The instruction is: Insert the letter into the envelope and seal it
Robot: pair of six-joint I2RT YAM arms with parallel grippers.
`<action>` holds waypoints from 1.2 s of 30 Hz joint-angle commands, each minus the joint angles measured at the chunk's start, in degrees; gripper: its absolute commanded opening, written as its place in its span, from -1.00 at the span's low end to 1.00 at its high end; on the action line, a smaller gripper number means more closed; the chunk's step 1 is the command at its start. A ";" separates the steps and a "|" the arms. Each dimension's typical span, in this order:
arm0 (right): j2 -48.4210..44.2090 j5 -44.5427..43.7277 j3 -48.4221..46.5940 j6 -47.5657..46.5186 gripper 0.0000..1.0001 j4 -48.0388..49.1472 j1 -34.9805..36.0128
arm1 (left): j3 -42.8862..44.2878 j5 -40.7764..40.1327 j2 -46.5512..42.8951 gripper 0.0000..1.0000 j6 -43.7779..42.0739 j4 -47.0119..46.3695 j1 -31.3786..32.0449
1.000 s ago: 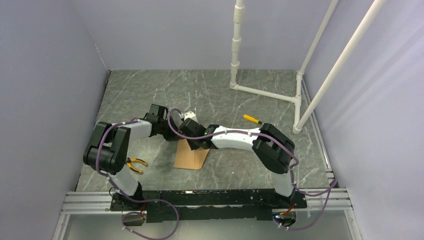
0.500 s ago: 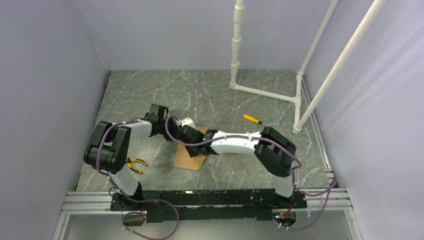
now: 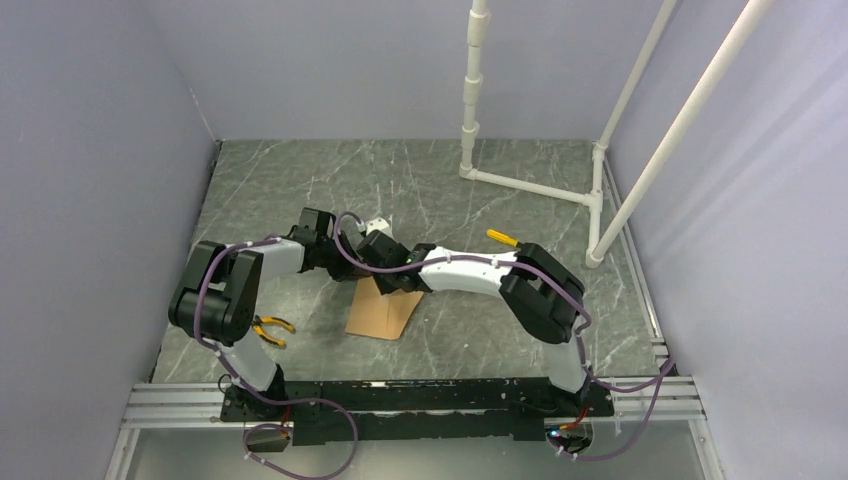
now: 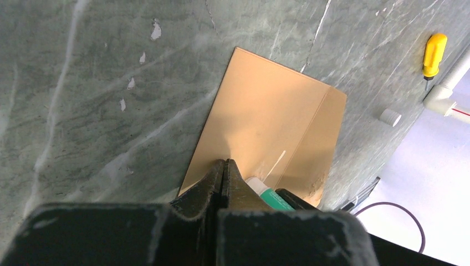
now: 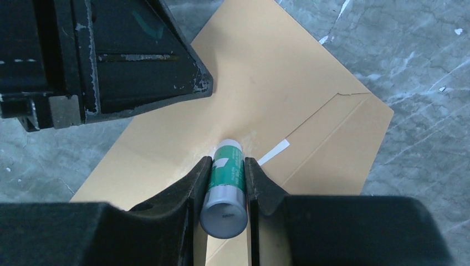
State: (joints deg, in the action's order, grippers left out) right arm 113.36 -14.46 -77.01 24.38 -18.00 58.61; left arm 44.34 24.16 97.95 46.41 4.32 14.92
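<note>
The brown envelope (image 3: 381,316) lies flat on the marble table, with a fold line near one end (image 4: 327,127). My right gripper (image 5: 227,162) is shut on a green and white glue stick (image 5: 226,180), whose white tip touches the envelope (image 5: 310,100) beside a thin white strip (image 5: 274,151). My left gripper (image 4: 223,163) is shut with nothing between its fingers, its tips on the envelope (image 4: 266,111) just beside the glue stick (image 4: 267,194). In the top view both grippers meet over the envelope's far end. The letter is out of view.
A yellow-handled screwdriver (image 3: 503,238) lies behind the right forearm. Orange-handled pliers (image 3: 270,328) lie near the left arm's base. A white pipe frame (image 3: 530,185) stands at the back right, and a small white cap (image 4: 391,116) lies near it.
My right gripper slid the glue stick a little to the near left over the envelope, then came back. The left gripper has stayed shut in place.
</note>
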 commanded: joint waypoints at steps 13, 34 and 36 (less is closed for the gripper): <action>-3.23 7.16 7.37 2.44 -1.00 -6.10 5.37 | -3.20 -13.89 6.16 -0.95 -3.08 8.02 0.46; -6.88 7.17 6.36 -2.67 -1.00 3.03 -0.69 | -1.70 -13.30 3.63 -0.95 -3.72 9.82 0.46; -12.06 8.74 7.93 -1.87 -1.00 3.99 -0.83 | -1.14 -13.13 2.80 -0.95 -3.63 10.12 0.46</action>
State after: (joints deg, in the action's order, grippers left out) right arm 110.56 -9.39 -72.42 23.33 -12.25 58.11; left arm 45.47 24.03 97.60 46.30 6.09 14.94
